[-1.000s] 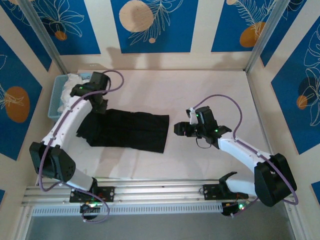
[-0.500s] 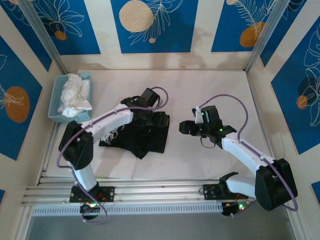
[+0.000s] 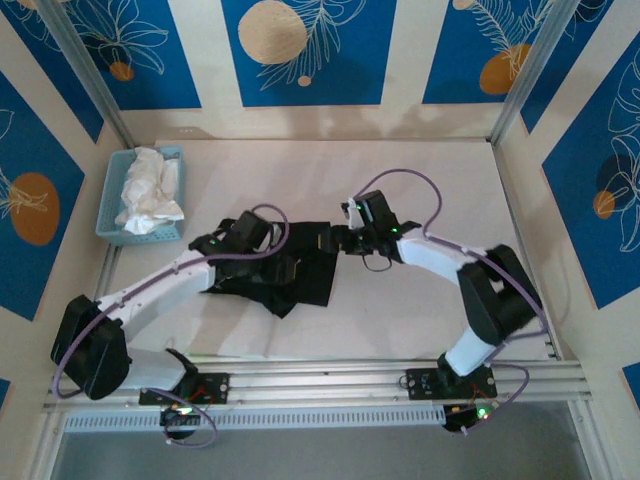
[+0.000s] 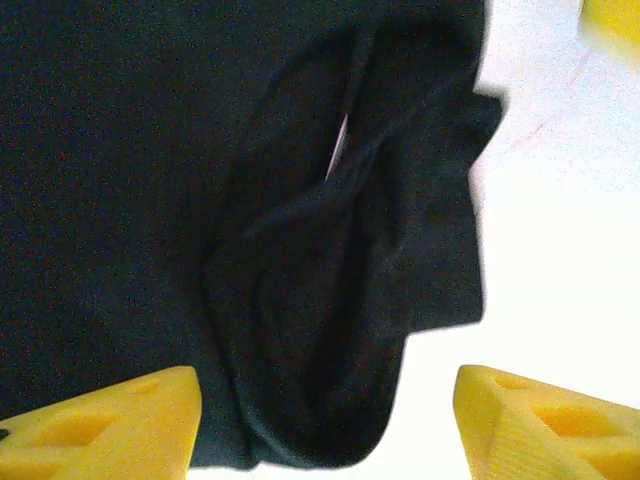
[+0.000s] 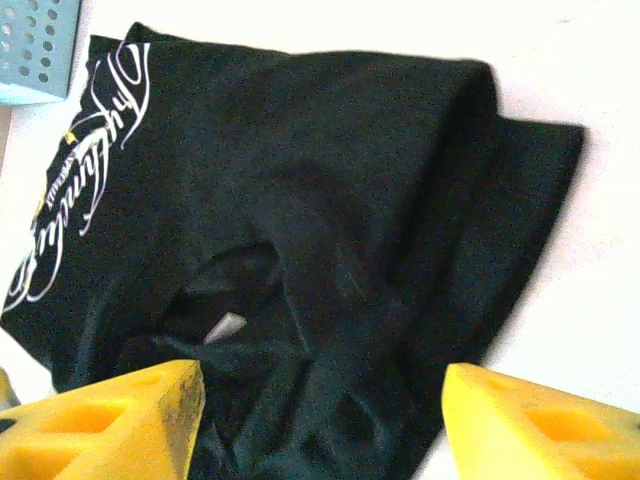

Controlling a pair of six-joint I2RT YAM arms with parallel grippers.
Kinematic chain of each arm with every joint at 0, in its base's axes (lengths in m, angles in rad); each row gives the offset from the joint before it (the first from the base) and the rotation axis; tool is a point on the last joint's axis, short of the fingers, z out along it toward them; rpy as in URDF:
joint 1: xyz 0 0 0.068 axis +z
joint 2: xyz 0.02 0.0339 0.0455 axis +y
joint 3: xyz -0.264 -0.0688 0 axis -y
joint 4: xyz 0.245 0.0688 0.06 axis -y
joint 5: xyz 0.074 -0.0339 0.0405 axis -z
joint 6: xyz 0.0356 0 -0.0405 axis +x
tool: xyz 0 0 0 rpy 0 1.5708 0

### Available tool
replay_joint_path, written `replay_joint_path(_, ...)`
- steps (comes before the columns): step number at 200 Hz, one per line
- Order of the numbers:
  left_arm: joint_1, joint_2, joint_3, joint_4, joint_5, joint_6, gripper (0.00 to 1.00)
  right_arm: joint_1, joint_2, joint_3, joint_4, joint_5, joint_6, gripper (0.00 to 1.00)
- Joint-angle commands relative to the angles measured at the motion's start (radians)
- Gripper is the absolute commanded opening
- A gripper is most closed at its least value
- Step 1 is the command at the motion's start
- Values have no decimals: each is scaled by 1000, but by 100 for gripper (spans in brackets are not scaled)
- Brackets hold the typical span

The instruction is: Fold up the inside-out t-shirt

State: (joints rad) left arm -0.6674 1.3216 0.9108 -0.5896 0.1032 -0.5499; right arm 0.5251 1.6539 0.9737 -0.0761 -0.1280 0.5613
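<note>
The inside-out t-shirt lies bunched and partly folded over itself on the white table, left of centre. My left gripper hovers over its middle, open, with only loose black folds below the yellow fingers. My right gripper is at the shirt's right edge, open as well. In the right wrist view the shirt shows white script print at its far side, and creased cloth lies under the wide-apart fingers.
A blue basket holding a white cloth garment stands at the back left; its corner appears in the right wrist view. Patterned walls and metal posts enclose the table. Bare table lies right of the shirt.
The left arm carried the shirt's left side over to the right, let go and drew back left. The right arm moved in to the shirt's right edge. The shirt is now bunched.
</note>
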Motion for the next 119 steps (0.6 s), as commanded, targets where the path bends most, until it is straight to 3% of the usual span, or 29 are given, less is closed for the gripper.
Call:
replay_joint_path(1,-55,-48,-78,4,-10,-67,65,3,96,60,34,-67,59,62)
replay_joint_path(79,-170,36,-153,2,-133,-125,64,18,238,155,29,-93,83,43)
replay_joint_path(119,-173,110,-146,83,-143,-115,50,18,253,158,30,-91,83,28)
